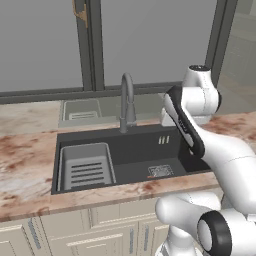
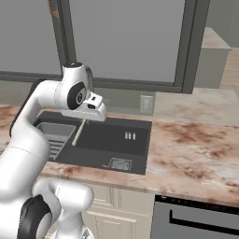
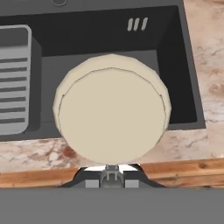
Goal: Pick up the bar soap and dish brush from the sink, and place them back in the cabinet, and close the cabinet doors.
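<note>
cream dish brush head hides gripper fingertips.

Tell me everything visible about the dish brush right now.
The dish brush is held by the end effector, lifted above the sink and touching nothing else. In the hand view its round cream head faces the camera as a plain, smooth-looking disc with a slightly wider rim behind it, covering the middle of the dark basin. In the right base view its thin pale handle hangs from the end effector, slanting down and to the left over the basin. No bristles can be made out.
</note>
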{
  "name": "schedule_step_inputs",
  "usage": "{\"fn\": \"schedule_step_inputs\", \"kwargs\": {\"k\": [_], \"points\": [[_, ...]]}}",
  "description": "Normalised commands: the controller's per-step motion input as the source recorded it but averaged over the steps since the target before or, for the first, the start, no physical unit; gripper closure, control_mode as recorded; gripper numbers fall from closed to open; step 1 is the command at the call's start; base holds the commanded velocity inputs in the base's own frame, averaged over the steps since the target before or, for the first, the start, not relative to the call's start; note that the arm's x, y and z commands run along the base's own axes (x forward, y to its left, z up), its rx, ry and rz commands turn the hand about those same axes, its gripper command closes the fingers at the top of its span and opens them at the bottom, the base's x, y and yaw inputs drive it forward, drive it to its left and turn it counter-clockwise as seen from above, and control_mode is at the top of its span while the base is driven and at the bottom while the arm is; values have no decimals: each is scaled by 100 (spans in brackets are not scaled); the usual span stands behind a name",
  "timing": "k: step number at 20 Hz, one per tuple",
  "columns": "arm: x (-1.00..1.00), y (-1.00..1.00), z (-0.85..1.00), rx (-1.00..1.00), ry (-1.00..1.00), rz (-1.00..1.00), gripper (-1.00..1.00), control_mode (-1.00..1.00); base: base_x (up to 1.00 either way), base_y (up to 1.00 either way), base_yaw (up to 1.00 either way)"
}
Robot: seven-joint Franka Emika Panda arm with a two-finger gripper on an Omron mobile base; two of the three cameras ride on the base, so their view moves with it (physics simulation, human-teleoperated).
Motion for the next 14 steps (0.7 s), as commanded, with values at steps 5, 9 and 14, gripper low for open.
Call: {"fn": "schedule_step_inputs", "kwargs": {"k": [5, 9, 14], "points": [[-14, 1, 6, 0, -3, 3, 100, -100, 0, 0, 0], [0, 0, 0, 0, 0, 0, 100, 100, -32, 5, 0], [0, 0, 0, 0, 0, 0, 100, 100, -62, -1, -4]]}}
